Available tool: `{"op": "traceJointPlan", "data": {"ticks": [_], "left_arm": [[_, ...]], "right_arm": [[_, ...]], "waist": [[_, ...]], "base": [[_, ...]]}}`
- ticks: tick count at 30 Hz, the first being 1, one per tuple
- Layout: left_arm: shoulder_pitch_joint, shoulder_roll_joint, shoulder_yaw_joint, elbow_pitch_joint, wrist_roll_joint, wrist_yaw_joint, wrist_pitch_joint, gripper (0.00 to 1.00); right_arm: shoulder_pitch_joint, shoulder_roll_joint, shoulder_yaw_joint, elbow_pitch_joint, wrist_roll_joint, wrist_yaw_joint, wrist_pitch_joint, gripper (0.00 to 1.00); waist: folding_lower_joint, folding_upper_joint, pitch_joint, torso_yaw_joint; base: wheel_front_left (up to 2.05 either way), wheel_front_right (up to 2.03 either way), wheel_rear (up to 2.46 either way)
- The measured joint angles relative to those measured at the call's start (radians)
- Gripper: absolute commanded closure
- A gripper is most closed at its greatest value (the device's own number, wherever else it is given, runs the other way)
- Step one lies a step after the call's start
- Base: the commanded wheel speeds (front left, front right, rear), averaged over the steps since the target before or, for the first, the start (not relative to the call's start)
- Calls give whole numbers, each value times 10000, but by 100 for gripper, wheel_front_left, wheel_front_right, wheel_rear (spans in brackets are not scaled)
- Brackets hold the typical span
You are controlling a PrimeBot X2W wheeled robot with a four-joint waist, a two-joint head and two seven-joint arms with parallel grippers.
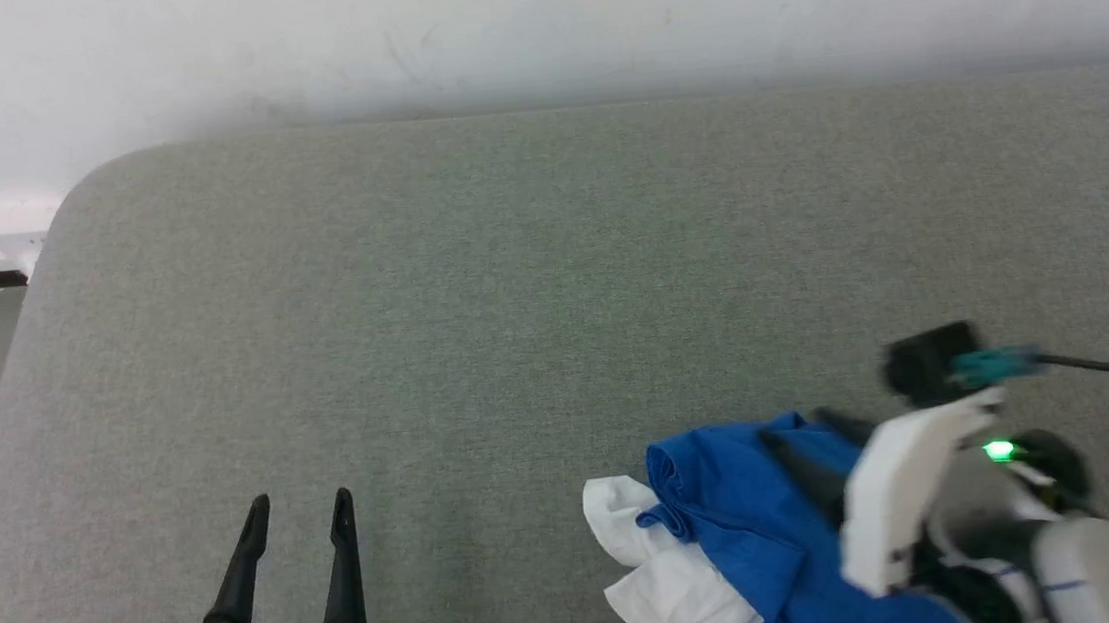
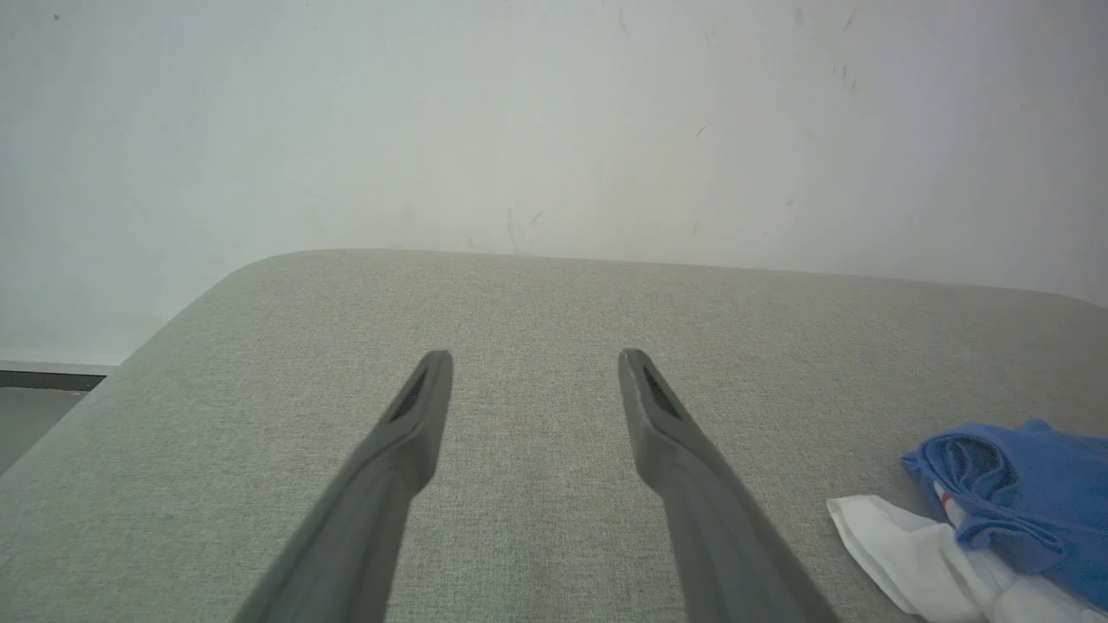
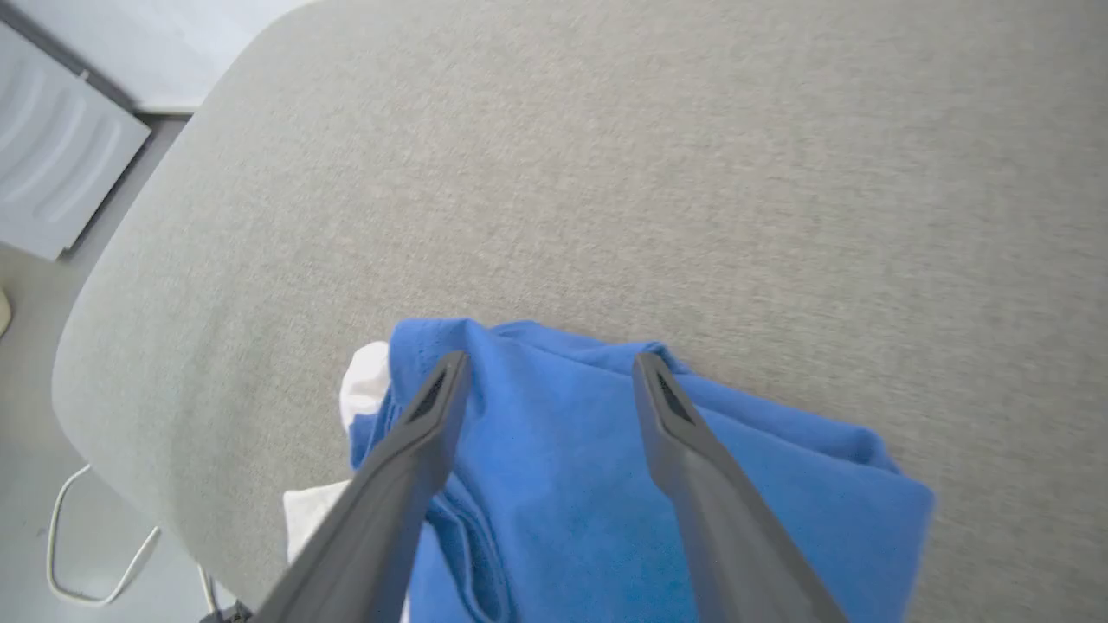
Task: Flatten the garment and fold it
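The right fingers (image 3: pixel 407 459) hang spread and empty over the crumpled blue-and-white shirt (image 3: pixel 563 484) at the table's (image 1: pixel 514 305) near right edge, the left fingers (image 2: pixel 394 472) equally unclenched, so flattening probably wants each pinching a separate single-layer edge.

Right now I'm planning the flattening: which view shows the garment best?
Head view: the garment lies bunched, blue body and white sleeve visible, though the right arm covers part. Right wrist: close, mostly blue. Left wrist: its edge.
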Motion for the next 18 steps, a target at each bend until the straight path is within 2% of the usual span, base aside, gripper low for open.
{"op": "traceJointPlan", "data": {"ticks": [6,12,18], "left_arm": [[31,33,25,-111,2,-2,0,0],[143,125,65,-163,0,0,2,0],[114,261,48,-224,2,-2,31,0]], "right_arm": [[1289,-25,-2090,-1081,-497,-2,38,0],[2170,-27,-2815,-1045,-531,-2,-65,0],[2119,-33,-2811,132,-111,-2,-792,0]], "waist": [[0,0,37,-177],[0,0,142,-272],[0,0,328,-295]], "base": [[0,0,0],[0,0,0],[0,0,0]]}}
